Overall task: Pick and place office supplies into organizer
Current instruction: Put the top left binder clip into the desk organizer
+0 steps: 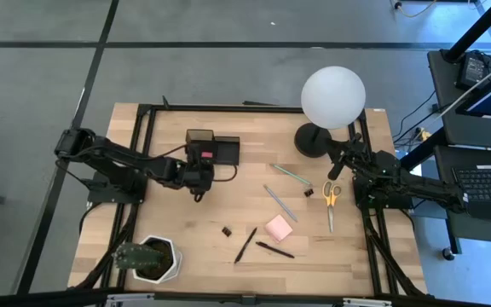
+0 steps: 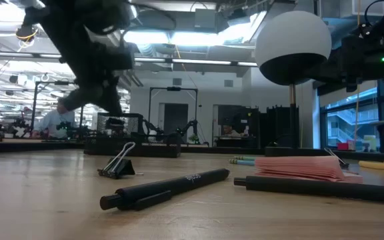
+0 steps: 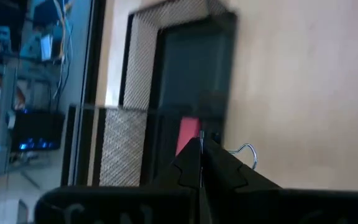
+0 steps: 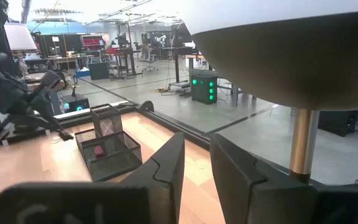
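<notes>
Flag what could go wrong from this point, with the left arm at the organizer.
The left pincer, shut on a binder clip, hangs by the organizer; released off-centre, the clip might land on the table rather than in a compartment beside the pink eraser. The scissors lie close to the lamp base and the waiting right pincer, so a later reach there could bump the lamp.

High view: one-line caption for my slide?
Left gripper, shut, beside the black organizer; scissors, pens and sticky-note pad not yet stowed.
</notes>
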Robot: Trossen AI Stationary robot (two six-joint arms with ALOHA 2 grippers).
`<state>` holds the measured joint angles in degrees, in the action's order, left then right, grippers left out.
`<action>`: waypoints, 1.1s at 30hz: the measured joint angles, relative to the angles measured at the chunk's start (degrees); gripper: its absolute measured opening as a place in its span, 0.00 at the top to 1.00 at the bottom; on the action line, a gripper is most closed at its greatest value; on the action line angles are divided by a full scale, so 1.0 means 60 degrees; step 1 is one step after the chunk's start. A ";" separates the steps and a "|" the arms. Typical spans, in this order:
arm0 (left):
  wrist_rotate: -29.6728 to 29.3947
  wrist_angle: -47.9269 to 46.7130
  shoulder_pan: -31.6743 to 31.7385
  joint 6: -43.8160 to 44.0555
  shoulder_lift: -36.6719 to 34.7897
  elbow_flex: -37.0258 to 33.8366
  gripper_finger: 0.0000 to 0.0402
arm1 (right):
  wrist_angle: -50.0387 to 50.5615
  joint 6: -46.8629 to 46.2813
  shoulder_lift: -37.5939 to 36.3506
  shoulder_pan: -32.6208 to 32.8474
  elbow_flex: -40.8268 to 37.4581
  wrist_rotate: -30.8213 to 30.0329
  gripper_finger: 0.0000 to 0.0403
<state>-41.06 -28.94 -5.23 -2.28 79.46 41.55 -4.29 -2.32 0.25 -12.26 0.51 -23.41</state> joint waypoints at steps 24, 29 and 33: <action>-0.0327 0.0556 0.1656 -0.0023 0.0004 -0.0774 0.99 | 0.0003 0.0224 0.0000 -0.0001 0.0000 0.0000 0.80; -0.0420 0.0577 0.1829 0.0584 0.0004 -0.0774 0.99 | 0.0000 0.0224 0.0000 -0.0002 -0.0001 0.0002 0.80; -0.0391 0.0578 0.1835 0.0653 0.0004 -0.0774 0.99 | 0.0004 0.0224 0.0000 -0.0002 0.0000 0.0002 0.80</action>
<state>-43.40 -25.47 5.78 1.64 79.48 36.91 -4.27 -0.97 0.25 -12.27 0.51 -23.40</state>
